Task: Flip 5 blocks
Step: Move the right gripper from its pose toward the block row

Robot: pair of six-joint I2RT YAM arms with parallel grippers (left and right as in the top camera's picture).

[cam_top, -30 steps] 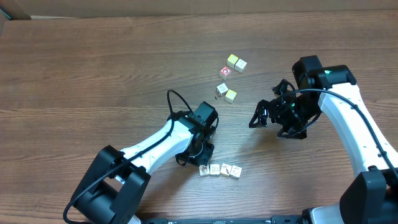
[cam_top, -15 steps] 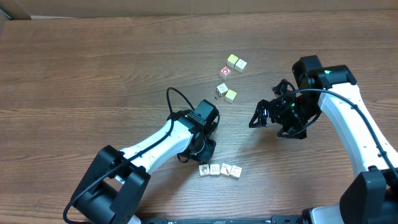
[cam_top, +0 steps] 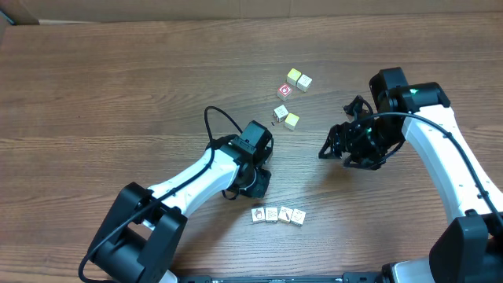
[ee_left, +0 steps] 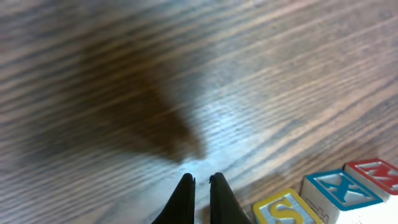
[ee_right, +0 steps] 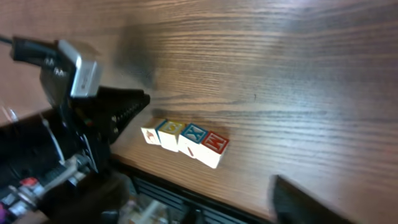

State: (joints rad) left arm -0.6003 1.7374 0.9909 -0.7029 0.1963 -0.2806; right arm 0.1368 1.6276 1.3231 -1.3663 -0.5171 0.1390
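Change, left arm: the left claw has pulled back from the row of four blocks. A second ago it was just beside the left end of the row; now there is bare table between them.
Change, blocks: the row itself has not moved. All four lie side by side, touching, near the front edge of the table.
Change, right arm: it has shifted a little to its left and hangs over bare wood, well apart from every block.
Meaning for the task: the left arm looks finished with the row, so probably four flips are done. This is a judgement only.
Fifth block: likely the pale block up in the loose group, just beside a yellow-topped cube and near the red-faced cube. No claw is touching it.
Left claw: the tips are pressed almost together with nothing between them. It holds nothing and touches no block.
Right claw: its own camera shows one blurred finger only, but it is about two thirds open. No block is near it.
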